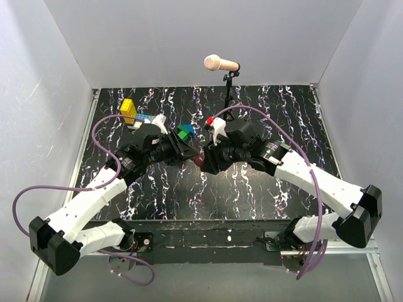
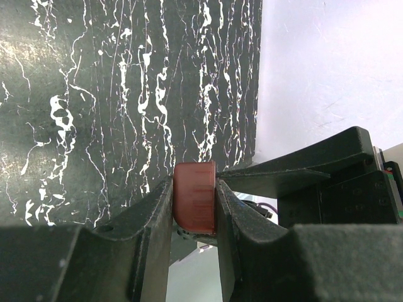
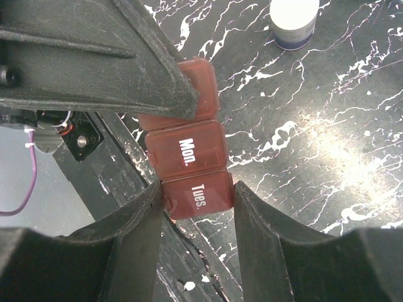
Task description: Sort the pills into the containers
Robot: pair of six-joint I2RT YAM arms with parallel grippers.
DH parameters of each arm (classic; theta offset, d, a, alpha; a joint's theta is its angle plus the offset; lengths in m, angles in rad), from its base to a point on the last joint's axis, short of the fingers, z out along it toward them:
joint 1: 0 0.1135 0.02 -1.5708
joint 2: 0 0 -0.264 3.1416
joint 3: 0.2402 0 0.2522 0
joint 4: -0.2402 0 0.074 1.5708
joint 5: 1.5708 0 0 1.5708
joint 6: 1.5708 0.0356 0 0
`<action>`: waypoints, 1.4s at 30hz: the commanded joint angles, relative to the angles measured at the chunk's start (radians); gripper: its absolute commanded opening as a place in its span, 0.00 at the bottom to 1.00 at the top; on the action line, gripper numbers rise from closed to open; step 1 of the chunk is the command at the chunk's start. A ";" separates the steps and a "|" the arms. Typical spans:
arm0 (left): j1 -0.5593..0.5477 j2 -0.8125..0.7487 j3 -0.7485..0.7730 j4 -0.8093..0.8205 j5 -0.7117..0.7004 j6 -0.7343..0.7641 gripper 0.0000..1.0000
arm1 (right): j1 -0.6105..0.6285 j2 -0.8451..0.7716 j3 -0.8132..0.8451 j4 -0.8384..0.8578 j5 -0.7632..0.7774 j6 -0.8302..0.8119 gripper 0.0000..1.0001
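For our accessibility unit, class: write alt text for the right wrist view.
A reddish-brown pill organiser, lids marked Mon. and Tues., is clamped at its Tues. end by the right gripper. A white bottle stands beyond on the black marbled table.

Left hand (image 2: 194, 189) and right hand (image 3: 196, 189), clamped on a pill box (image 3: 187, 154), block the middle of the desk (image 1: 252, 195). Toy blocks (image 1: 128, 110), a bottle (image 3: 294, 22) and a microphone stand (image 1: 228, 94) crowd the far side; the near strip lies open.

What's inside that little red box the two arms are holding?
The pill box has its lids marked Mon. and Tues. shut, so its inside is hidden. The left gripper covers part of a third lid.
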 commanded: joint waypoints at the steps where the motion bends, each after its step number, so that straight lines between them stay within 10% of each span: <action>1: 0.003 0.007 0.013 0.007 0.019 0.020 0.00 | 0.004 -0.044 0.013 0.023 -0.053 -0.015 0.28; 21: 0.003 -0.007 -0.006 0.000 0.050 0.053 0.00 | 0.001 -0.069 0.050 -0.034 -0.180 -0.028 0.32; 32: 0.003 -0.019 -0.004 -0.006 0.053 0.056 0.00 | -0.012 -0.074 0.063 -0.055 -0.102 -0.005 0.84; 42: 0.003 -0.015 0.000 -0.009 0.050 0.053 0.00 | -0.005 -0.058 0.081 -0.095 0.021 -0.017 0.93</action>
